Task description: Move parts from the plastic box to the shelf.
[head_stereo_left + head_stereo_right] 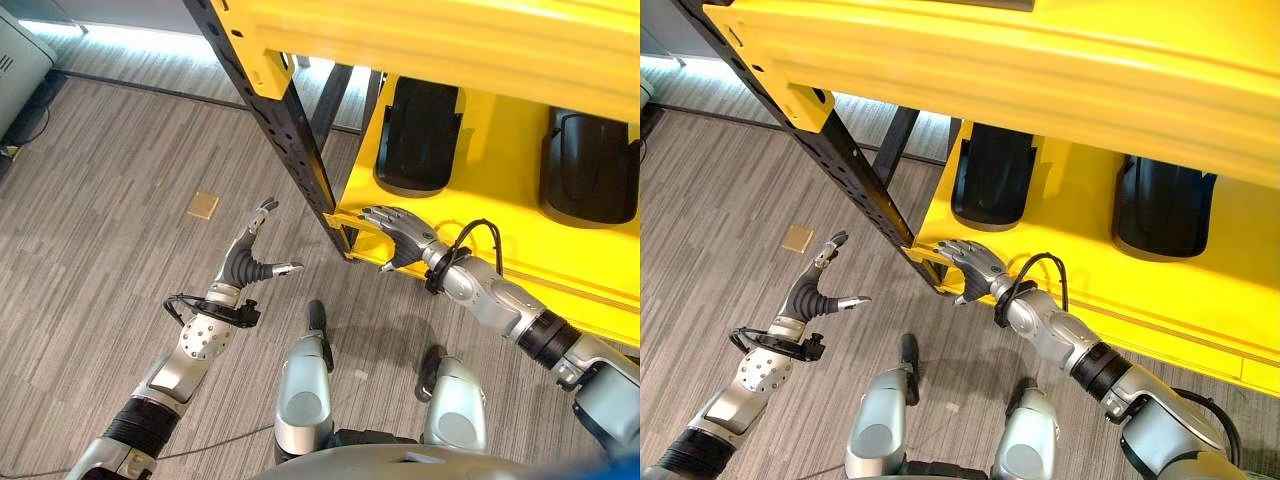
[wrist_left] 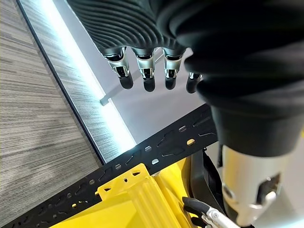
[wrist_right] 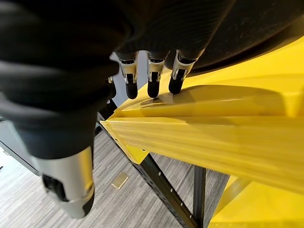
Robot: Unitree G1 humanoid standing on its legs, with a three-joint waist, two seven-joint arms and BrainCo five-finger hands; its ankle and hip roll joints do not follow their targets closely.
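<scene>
Grey plank floor below me; two black parts sit on the yellow shelf, tops cut off. My right hand rests flat and empty at the shelf's corner edge; left hand spread over floor, empty.

Floor: grey wood-grain planks, laid diagonally across view. Small tan square plate set flush in floor, left of black perforated upright. Bright light strip along base of far wall, dark line of skirting just in front of it. Pale grey cabinet at far left corner, standing on floor. Wall above strip plain light grey.
</scene>
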